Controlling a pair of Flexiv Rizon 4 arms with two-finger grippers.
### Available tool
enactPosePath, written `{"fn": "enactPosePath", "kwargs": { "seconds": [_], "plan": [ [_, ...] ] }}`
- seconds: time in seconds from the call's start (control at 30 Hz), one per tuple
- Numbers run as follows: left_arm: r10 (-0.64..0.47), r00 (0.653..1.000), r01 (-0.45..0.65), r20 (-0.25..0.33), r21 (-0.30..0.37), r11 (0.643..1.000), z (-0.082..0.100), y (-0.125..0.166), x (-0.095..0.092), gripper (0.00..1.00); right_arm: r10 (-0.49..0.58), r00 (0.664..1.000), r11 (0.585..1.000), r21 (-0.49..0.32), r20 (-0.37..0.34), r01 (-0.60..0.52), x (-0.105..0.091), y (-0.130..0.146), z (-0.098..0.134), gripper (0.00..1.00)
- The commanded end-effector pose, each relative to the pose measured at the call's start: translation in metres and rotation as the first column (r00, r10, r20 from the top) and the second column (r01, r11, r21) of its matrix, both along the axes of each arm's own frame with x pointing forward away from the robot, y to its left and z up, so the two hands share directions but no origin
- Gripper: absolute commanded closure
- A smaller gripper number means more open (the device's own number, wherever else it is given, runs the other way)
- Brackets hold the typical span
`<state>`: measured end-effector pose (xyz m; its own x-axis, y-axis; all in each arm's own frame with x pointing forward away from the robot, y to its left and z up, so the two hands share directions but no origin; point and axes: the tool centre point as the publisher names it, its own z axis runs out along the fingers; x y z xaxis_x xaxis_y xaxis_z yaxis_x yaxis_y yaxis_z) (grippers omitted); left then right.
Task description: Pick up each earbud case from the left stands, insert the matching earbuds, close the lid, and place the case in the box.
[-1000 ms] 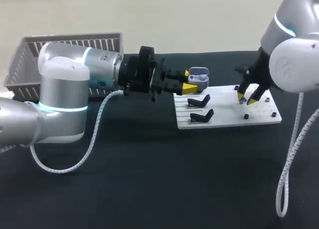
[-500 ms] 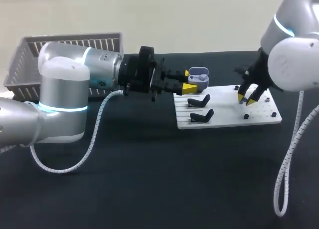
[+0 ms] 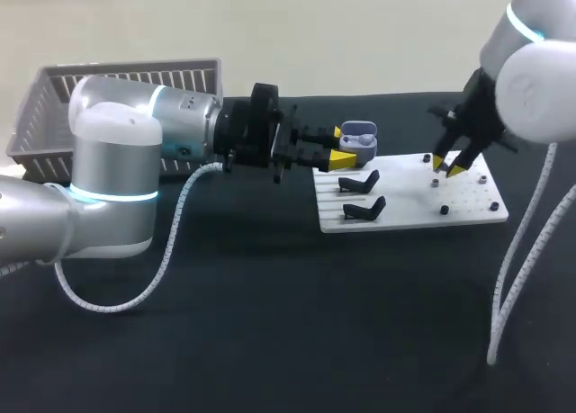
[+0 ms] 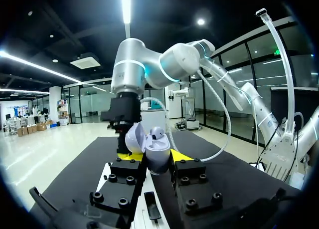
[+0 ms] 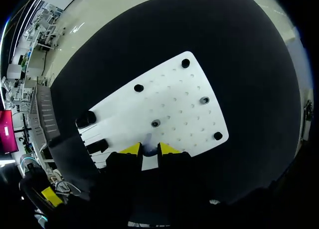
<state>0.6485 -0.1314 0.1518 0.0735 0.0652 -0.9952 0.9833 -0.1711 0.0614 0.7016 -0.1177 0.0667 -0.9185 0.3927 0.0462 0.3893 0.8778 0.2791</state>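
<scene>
The earbud case looks a light, rigid shell of smooth, probably slippery plastic. It is best held by the sides of its lower half with the hinged lid left free, as the left gripper clamps it beside the white board's far left corner. It is pale lavender-grey, lid up, a white bud seated inside. Above the board, the right gripper has its fingers pinched on a small pale earbud.

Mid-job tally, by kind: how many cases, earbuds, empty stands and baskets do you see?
earbud case, in the left hand: 1
earbuds: 2, one in the case, one in the right hand
empty stands: 3
basket: 1
Total: 7
</scene>
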Motion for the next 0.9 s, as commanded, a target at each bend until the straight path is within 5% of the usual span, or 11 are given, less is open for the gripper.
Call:
{"fn": "enactPosePath", "kwargs": {
  "seconds": [0.03,0.5,0.9],
  "plan": [
    [-0.001,1.000,0.001,0.000,0.001,1.000,0.000,-0.001,0.001,1.00,0.015,0.999,1.000,0.001,0.029,-0.015,-0.028,-0.007,0.042,1.00],
    [-0.001,1.000,0.001,0.000,0.001,1.000,0.000,-0.001,0.001,1.00,0.252,0.967,0.967,0.018,0.039,-0.253,-0.062,0.037,0.145,1.00],
    [-0.001,1.000,0.001,0.000,0.001,1.000,0.000,-0.001,0.001,1.00,0.451,0.891,0.889,-0.070,-0.045,-0.453,-0.070,0.096,0.164,1.00]
  ]
}}
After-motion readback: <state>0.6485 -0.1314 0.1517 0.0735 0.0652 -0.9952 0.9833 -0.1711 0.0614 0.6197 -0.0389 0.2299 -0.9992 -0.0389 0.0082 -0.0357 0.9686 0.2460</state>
